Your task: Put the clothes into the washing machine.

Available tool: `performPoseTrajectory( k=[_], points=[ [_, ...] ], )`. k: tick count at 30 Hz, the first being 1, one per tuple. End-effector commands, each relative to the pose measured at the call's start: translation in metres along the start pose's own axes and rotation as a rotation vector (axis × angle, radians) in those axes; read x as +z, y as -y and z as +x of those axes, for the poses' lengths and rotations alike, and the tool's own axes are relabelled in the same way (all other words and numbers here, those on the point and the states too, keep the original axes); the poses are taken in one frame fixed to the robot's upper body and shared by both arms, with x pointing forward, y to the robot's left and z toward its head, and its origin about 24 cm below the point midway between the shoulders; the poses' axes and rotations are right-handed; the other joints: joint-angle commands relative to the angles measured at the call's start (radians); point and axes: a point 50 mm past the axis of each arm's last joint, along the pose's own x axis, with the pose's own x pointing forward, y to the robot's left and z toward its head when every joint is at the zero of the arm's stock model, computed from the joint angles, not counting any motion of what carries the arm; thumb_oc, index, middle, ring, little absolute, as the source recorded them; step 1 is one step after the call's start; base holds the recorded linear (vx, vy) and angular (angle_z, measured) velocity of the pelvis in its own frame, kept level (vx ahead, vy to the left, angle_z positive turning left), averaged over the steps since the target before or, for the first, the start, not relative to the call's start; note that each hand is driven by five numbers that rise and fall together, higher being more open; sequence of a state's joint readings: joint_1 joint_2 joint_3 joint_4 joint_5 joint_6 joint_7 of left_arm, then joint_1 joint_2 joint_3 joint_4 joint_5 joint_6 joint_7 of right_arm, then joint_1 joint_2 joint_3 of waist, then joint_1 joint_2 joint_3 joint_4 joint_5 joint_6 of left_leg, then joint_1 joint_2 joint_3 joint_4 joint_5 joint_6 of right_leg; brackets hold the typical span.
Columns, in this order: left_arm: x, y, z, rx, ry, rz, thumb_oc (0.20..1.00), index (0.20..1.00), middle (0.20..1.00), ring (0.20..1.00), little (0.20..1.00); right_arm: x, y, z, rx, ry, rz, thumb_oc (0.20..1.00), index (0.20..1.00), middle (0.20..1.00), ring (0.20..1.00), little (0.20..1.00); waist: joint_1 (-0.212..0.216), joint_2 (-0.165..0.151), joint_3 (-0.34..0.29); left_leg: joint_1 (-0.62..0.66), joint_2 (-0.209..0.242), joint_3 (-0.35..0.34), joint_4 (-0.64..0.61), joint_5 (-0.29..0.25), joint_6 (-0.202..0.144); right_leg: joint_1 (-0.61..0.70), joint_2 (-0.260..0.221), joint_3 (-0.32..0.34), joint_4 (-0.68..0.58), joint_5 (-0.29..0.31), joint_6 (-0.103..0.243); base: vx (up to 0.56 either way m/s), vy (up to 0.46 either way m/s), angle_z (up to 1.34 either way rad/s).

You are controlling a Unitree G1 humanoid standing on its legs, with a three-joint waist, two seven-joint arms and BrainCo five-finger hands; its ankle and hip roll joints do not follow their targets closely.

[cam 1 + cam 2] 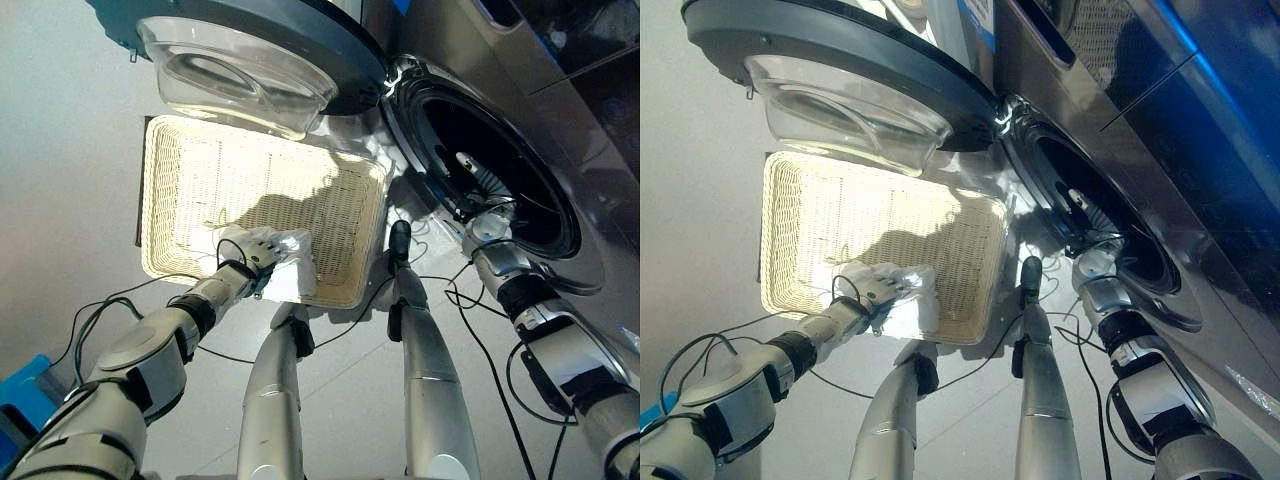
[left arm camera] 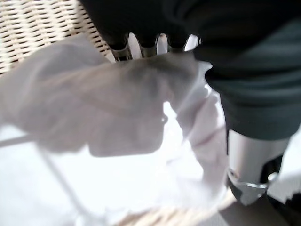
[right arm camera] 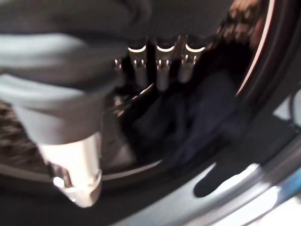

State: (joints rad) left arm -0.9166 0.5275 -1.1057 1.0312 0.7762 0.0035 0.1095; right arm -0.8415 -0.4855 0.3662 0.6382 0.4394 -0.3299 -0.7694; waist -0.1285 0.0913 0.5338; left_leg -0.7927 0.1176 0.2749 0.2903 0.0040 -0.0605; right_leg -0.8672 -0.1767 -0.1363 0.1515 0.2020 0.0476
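A white cloth [image 1: 291, 276] lies bunched at the middle of the near side of the pale wicker basket [image 1: 214, 170] on the floor. My left hand [image 1: 256, 254] is down there, its fingers [image 2: 120, 49] and thumb spread open over the white cloth [image 2: 113, 117]. My right hand [image 1: 486, 220] is at the lower rim of the washing machine's round opening [image 1: 505, 160]. In the right wrist view its fingers [image 3: 162, 66] point straight into the drum and hold nothing. A dark garment [image 3: 197, 117] lies inside, one end hanging over the rim.
The machine's door [image 1: 255, 62], with its clear glass bowl, stands swung open above the basket's far edge. The machine's dark front panel [image 1: 1160, 90] runs along the right. Grey floor [image 1: 60, 150] lies left of the basket.
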Motion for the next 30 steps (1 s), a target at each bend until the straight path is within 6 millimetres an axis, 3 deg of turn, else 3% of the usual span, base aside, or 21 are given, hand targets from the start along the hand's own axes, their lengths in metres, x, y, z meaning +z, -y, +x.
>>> performPoseTrajectory(
  k=[1, 4, 5, 6, 7, 15, 23, 30],
  points=[
    [-0.014, 0.053, -0.017, -0.191, -0.100, 0.070, 1.000, 1.000, 1.000, 1.000, 1.000, 0.030, 0.001, -0.004, -0.056, 0.163, 0.151, 1.000, 1.000, 1.000, 1.000, 1.000, 0.010, -0.015, -0.014, -0.033, -0.050, 0.035, -0.097, 0.068, -0.051, -0.027, 0.045, -0.056, 0.117, -0.111, 0.107, 0.00, 0.000, 0.00],
    [-0.013, 0.058, -0.019, -0.206, -0.119, 0.058, 1.000, 1.000, 1.000, 1.000, 1.000, 0.036, 0.001, -0.009, -0.064, 0.184, 0.207, 1.000, 1.000, 1.000, 1.000, 1.000, 0.007, -0.016, -0.014, -0.039, -0.049, 0.035, -0.107, 0.075, -0.053, -0.034, 0.047, -0.053, 0.112, -0.105, 0.109, 0.00, 0.005, 0.01],
    [-0.013, 0.059, -0.019, -0.208, -0.123, 0.053, 0.843, 0.843, 0.843, 0.843, 0.843, 0.037, 0.001, -0.010, -0.065, 0.188, 0.218, 1.000, 1.000, 1.000, 1.000, 1.000, 0.007, -0.017, -0.014, -0.041, -0.049, 0.035, -0.109, 0.076, -0.053, -0.037, 0.047, -0.052, 0.111, -0.104, 0.109, 0.00, 0.000, 0.00],
    [-0.013, 0.061, -0.020, -0.215, -0.127, 0.038, 0.250, 0.250, 0.250, 0.250, 0.250, 0.039, 0.002, -0.011, -0.062, 0.194, 0.237, 1.000, 1.000, 1.000, 1.000, 1.000, 0.007, -0.017, -0.014, -0.045, -0.049, 0.035, -0.113, 0.079, -0.054, -0.041, 0.047, -0.052, 0.109, -0.102, 0.110, 0.00, 0.000, 0.00],
    [-0.012, 0.064, -0.020, -0.242, -0.131, 0.024, 0.200, 0.200, 0.200, 0.200, 0.200, 0.041, 0.000, -0.014, -0.054, 0.198, 0.253, 1.000, 1.000, 1.000, 1.000, 1.000, 0.006, -0.019, -0.014, -0.048, -0.047, 0.036, -0.116, 0.081, -0.054, -0.045, 0.046, -0.052, 0.109, -0.099, 0.111, 0.00, 0.000, 0.00],
    [-0.011, 0.070, -0.022, -0.268, -0.128, -0.004, 0.200, 0.200, 0.200, 0.200, 0.200, 0.037, -0.001, -0.016, -0.071, 0.156, 0.266, 1.000, 1.000, 1.000, 1.000, 1.000, 0.007, -0.024, -0.014, -0.037, -0.038, 0.036, -0.104, 0.077, -0.053, -0.036, 0.034, -0.058, 0.125, -0.104, 0.114, 0.00, 0.000, 0.00],
    [-0.014, 0.065, -0.022, -0.150, -0.152, -0.057, 0.200, 0.200, 0.200, 0.200, 0.200, 0.030, 0.003, -0.014, -0.073, 0.124, 0.266, 1.000, 1.000, 1.000, 1.000, 1.000, 0.012, -0.021, -0.014, 0.003, -0.038, 0.035, -0.105, 0.072, -0.055, 0.004, 0.026, -0.065, 0.117, -0.105, 0.114, 0.00, 0.000, 0.00],
    [-0.032, 0.044, -0.022, 0.173, -0.302, -0.529, 0.200, 0.200, 0.200, 0.200, 0.200, 0.022, -0.010, -0.028, 0.122, 0.089, 0.300, 1.000, 1.000, 1.000, 1.000, 1.000, 0.027, -0.027, -0.014, 0.057, -0.039, 0.032, -0.096, 0.069, -0.052, 0.060, 0.022, -0.074, 0.129, -0.121, 0.105, 0.00, 0.000, 0.00]
  ],
)
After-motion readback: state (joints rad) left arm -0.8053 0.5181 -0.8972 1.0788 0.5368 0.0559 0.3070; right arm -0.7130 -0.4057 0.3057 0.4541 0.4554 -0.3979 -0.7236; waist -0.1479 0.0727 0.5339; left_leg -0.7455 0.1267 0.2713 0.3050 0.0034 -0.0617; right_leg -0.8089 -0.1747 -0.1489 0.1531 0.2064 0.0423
